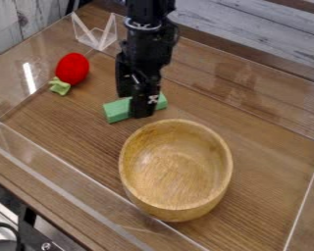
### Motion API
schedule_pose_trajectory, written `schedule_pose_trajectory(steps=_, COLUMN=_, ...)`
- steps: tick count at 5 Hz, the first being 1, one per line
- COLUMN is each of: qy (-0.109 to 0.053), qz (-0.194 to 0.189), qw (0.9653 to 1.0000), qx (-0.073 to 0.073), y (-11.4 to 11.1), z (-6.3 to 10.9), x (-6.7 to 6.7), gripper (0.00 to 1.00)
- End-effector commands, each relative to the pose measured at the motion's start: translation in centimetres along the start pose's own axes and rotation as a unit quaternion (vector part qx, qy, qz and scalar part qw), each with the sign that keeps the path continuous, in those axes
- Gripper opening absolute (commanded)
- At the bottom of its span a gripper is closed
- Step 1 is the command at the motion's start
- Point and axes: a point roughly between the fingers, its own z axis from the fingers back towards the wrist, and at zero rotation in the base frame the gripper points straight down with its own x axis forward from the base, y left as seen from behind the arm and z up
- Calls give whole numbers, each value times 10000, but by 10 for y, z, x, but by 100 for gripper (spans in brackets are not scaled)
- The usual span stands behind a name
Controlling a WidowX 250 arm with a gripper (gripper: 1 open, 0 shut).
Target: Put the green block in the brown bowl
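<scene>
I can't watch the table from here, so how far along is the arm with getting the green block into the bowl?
Nothing is in the brown bowl yet. The green block lies on the table beside it, and the open gripper is over the block, apparently lining up to grasp. Left to do: grip it, lift it and release it in the bowl.

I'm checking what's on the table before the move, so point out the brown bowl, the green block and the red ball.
Brown bowl (227,173), camera view, right side of its rim.
Green block (115,110), camera view, its left end.
Red ball (74,67), camera view, its middle.
</scene>
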Motion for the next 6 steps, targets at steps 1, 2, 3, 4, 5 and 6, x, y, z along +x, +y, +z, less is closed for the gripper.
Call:
schedule_pose_trajectory(steps=1, qy=-297, qz=-128, qw=9991, qx=284, y=16, z=17, x=-8, gripper=100)
schedule_pose_trajectory(steps=2, qy=-330, qz=-390, qw=9980, qx=374, y=24, z=13, x=-9, gripper=100)
schedule_pose_trajectory(steps=3, qy=-310, qz=-324, qw=9982, qx=396, y=28, z=5, x=3, gripper=100)
schedule_pose_trajectory(steps=4, qy=-303, qz=-275, qw=9982, qx=439, y=33, z=-4, x=17, gripper=100)
schedule_pose_trajectory(steps=5, qy=-333, qz=-282, qw=9981, qx=441, y=34, z=-13, x=25, gripper=100)
schedule_pose_trajectory(steps=6, qy=-407, qz=-274, qw=9979, qx=426, y=35, z=-18, x=32, gripper=100)
